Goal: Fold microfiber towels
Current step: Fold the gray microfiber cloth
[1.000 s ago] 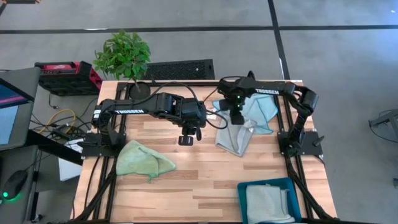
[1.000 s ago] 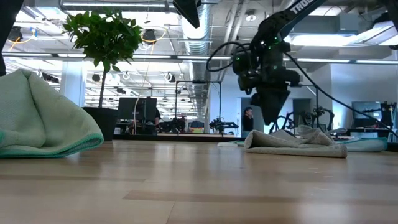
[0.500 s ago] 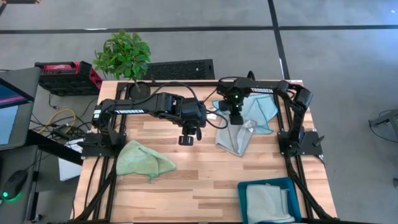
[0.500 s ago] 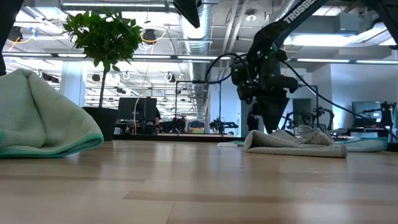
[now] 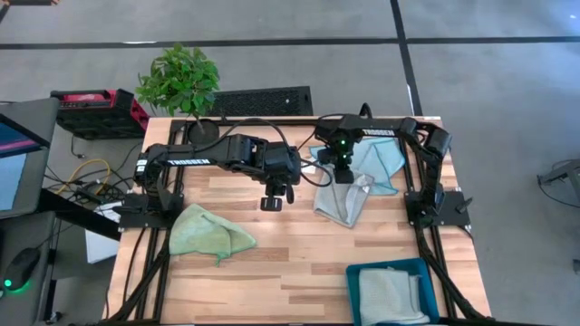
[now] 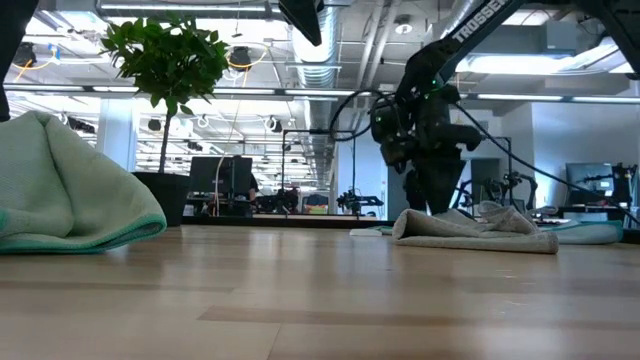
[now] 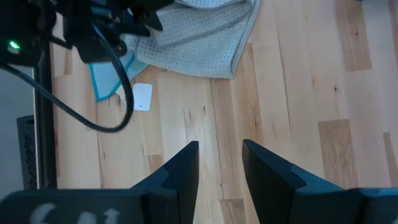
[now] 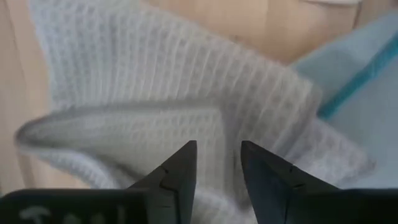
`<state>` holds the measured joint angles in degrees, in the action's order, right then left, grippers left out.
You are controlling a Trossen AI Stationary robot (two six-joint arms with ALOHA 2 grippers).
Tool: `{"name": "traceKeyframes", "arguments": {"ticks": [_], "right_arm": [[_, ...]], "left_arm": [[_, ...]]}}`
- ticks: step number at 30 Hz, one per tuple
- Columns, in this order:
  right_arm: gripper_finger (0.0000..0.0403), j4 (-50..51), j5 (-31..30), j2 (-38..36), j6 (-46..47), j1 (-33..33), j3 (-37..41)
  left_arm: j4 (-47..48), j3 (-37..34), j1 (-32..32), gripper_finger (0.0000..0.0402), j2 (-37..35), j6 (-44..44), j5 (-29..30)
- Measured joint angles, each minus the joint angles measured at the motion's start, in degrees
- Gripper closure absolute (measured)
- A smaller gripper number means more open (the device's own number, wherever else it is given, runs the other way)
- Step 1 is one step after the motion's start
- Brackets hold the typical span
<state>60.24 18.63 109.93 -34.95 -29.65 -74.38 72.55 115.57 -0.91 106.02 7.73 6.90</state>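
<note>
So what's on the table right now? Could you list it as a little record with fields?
grey towel: crumpled at the table's far right
blue towel: beside it, partly under it
green towel: bunched at the near left
bin: teal, near right corner, a folded towel inside
right gripper: open, just above the grey towel's far edge
left gripper: open, over bare wood mid-table
plant: on the table, at the far left
</note>
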Motion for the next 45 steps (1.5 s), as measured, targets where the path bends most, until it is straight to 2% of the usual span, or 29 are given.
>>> {"name": "traceKeyframes", "arguments": {"ticks": [18,29,40,45], "right_arm": [[0.0292,14.98,0.89,0.72,-6.12,3.06,-1.41],[0.0297,25.48,-6.45,0.72,-5.61,3.03,-1.41],[0.0297,24.97,-12.67,0.72,-4.69,3.11,0.86],[0.0297,24.39,-12.76,-0.82,-8.71,4.70,0.98]], "left_arm": [[0.39,0.00,0.09,0.0286,0.00,0.17,0.01],[0.40,0.00,0.31,0.0286,0.00,0.15,0.02],[0.46,0.00,0.28,0.0286,0.00,0.11,0.01],[0.48,0.00,0.28,0.0286,0.00,0.09,0.00]]}}
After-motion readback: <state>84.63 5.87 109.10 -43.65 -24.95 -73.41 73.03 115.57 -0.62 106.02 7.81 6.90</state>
